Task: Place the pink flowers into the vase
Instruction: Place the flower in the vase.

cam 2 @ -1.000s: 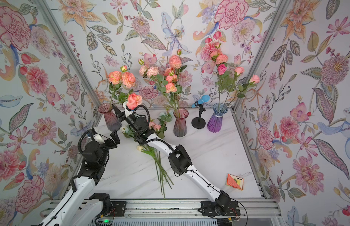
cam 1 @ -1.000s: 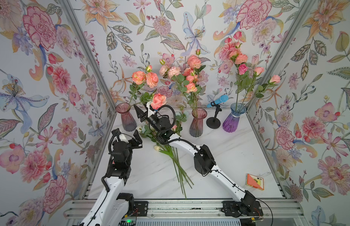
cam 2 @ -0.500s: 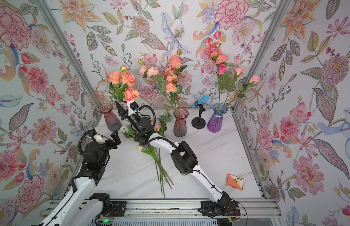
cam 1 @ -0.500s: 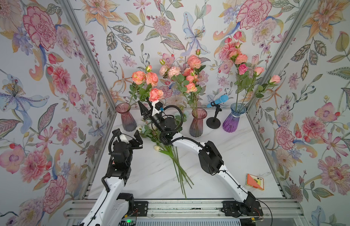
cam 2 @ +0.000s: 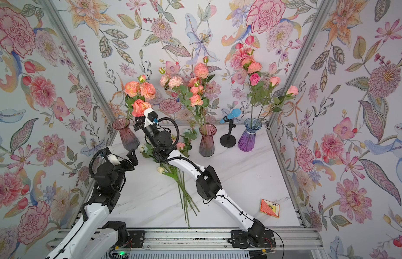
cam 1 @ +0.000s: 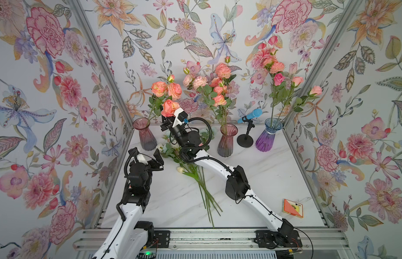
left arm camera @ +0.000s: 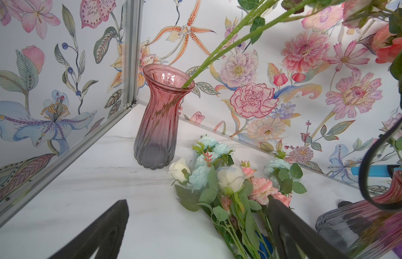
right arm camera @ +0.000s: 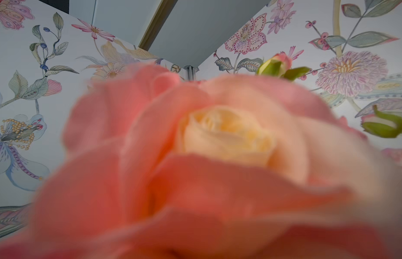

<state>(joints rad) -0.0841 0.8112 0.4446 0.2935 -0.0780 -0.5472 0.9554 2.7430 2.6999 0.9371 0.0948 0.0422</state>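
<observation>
**Rose raised to the left vase; right hand's grip not readable**

Change over the last second: the right arm has swung up and toward the back left corner. The salmon rose [cam 1: 170,107] has travelled with it, from lower down over the bunch to just below the two roses standing in the left vase [cam 1: 146,136]. The bloom now sits right in front of the right wrist camera and fills that view.

Right hand [cam 1: 164,126]: dark fingers sit under the bloom, near the vase mouth. The rose and leaves hide the stem there, so I cannot tell whether the fingers are closed on it or apart.

Left hand [left arm camera: 197,201]: fingers spread wide, holding nothing, low over the table [cam 1: 274,175] near the vase. No movement in this second.

Pink flowers: some stand in all three vases. A few pink heads [left arm camera: 262,188] lie in the mixed bunch [cam 1: 191,170] on the table, among pale blue and white ones.

In the left wrist view two green stems [left arm camera: 209,60] enter the left vase's mouth. Whether either belongs to the salmon rose I cannot tell.

Judgement: this stem is at or close to insertion. Pink heads remain in the bunch, so the task is partly done. Risk is tipping the narrow vase or dragging its standing stems when the arm draws back.
</observation>
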